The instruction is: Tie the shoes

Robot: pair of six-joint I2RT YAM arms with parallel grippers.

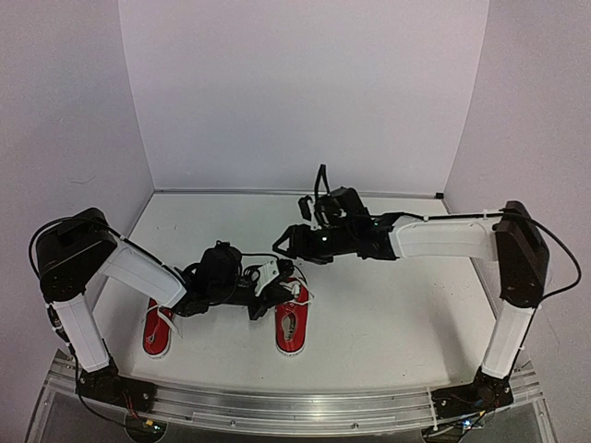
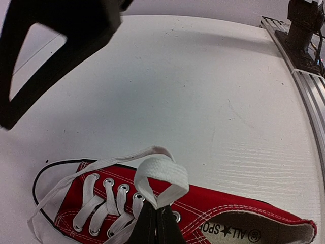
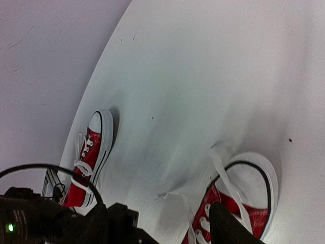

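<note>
**Asker:** Nearest your left wrist camera, what was there?

**Me:** Right at the bottom of that view, my left gripper (image 2: 156,213) was clenched on the base of a lace loop (image 2: 161,175). It was a flat white fold standing up over the eyelets.

**Asker:** Which shoe?

**Me:** The centre shoe (image 1: 290,325). It lay about midway along the near edge of the table (image 1: 397,314), with its toe toward the far edge. The corner shoe (image 1: 157,330) sat toward the near left corner, and neither gripper was touching it.

**Asker:** And your other gripper?

**Me:** My right gripper (image 3: 162,216) hung over the toe end of the centre shoe. It was spread wide and held nothing. The free lace strand (image 2: 117,157) trailed slack past the toe cap.

**Asker:** How did you judge the step should go?

**Me:** I took it for the loop-and-wrap stage. I thought the left pinch should sit low and firm, so the loop stood up without lifting the shoe off the table. The right gripper should take the free strand close to the eyelets, where there's least slack. Then it should carry the strand round the loop's base, not over its top. The likely fault, I thought, was pulling sideways too hard, which would draw the loop out through my pinch or drag the shoe toward the near edge.
</note>
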